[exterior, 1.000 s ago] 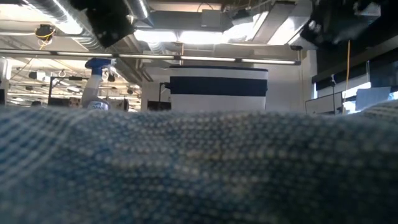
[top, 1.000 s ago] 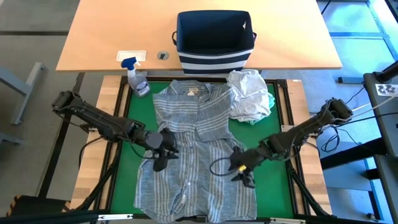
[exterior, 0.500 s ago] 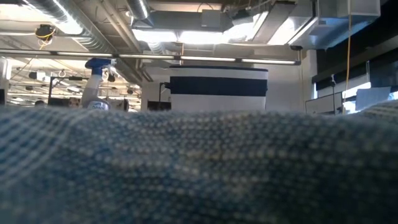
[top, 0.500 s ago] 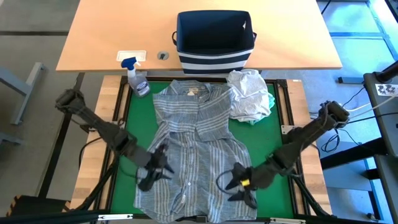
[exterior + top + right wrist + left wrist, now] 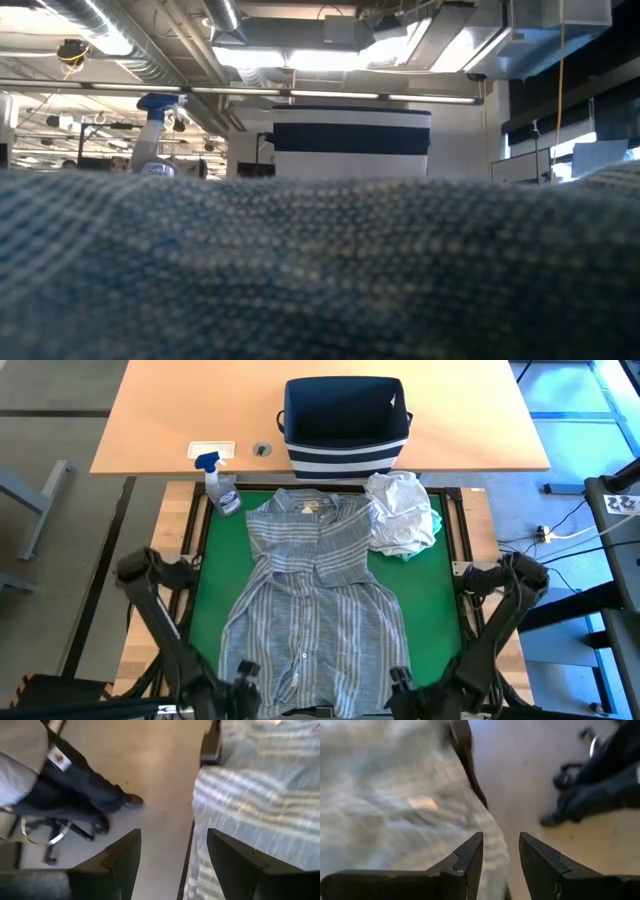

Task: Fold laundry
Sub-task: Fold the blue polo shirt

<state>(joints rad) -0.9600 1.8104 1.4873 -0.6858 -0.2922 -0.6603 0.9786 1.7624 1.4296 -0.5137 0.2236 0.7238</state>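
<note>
We see the grey-blue striped button-up cotton shirt (image 5: 312, 615) spread flat on the green mat of the worktop (image 5: 215, 575), collar towards the navy-and-white striped fabric basket (image 5: 346, 422) and hem draping over the near edge. Its long axis runs from basket to near edge, and that hem is what the coming move turns on. Our left hand (image 5: 243, 688) sits at the hem's left corner and our right hand (image 5: 398, 688) at its right corner, each about equally close to its own side, with the body of the shirt lying ahead of both, towards the basket. In the wrist views the left hand (image 5: 500, 852) has its fingers parted narrowly and the right hand (image 5: 172, 852) more widely; neither grips any cloth, and floor shows between the fingers with the shirt's edge just beside. The crumpled white t-shirt (image 5: 402, 510) lies over a mint-teal garment (image 5: 428, 540) by the shirt's far right shoulder. A second ago both hands hovered over the shirt's middle; they have since drawn back to the near edge, while the shirt has not visibly shifted.
</note>
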